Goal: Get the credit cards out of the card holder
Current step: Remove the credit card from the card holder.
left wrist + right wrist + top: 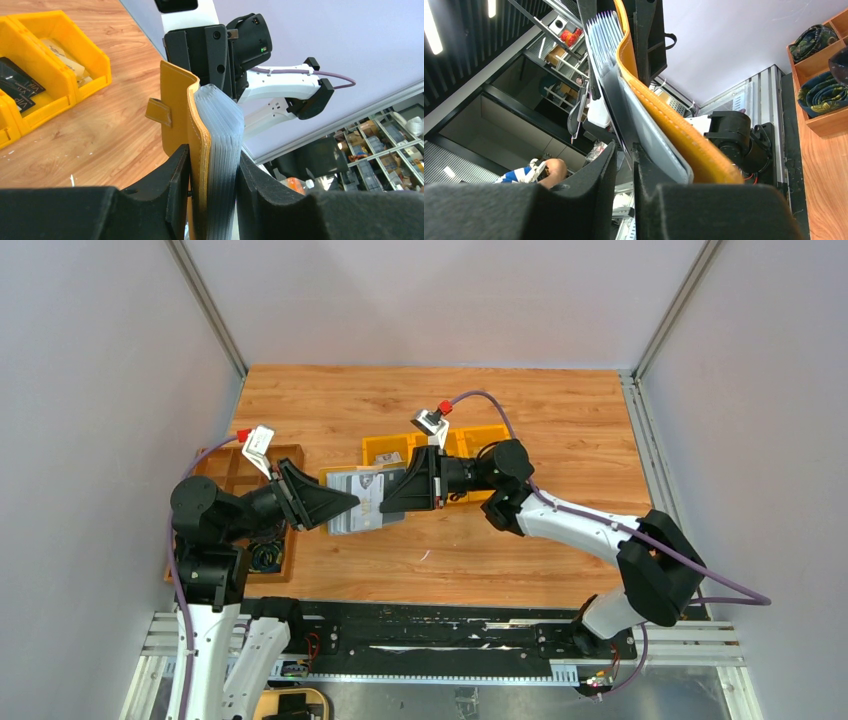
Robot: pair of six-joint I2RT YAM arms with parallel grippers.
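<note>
over on the left, the brown compartment tray point(285, 451) sits tight against the left arm's elbow, so there's little slack on that side. the left end effector point(350, 503) reaches rightward and is clamped on the card holder point(365, 500), held up between the two arms and, going by the wrist views, off the tabletop point(540, 420). the left wrist shows it plainly: fingers point(172, 185) pressed on either side of the mustard cover point(175, 115) and the fanned stack of clear sleeves point(222, 130), with the strap tab point(159, 111) poking out loose.

moving right, the right end effector point(392, 495) meets the holder at its opposite edge. in its own view the fingers point(596, 175) are drawn almost together on one thin grey leaf, and the mustard cover bows away outside them. card or empty sleeve? can't tell.

progress, as i read it: the holder is open, lifted and splayed, but no card shows clear of it between the arms. black cards point(20, 85) lie in the yellow bins point(380, 443) just behind the right end effector, and whether they came from this holder i can't say. drawing cards out looks like what's left.

room: the end effectors are nose to nose, so any pull wants to go rightward. the bins crowd the right wrist from behind, and bare tabletop lies farther right and nearer the bases.
</note>
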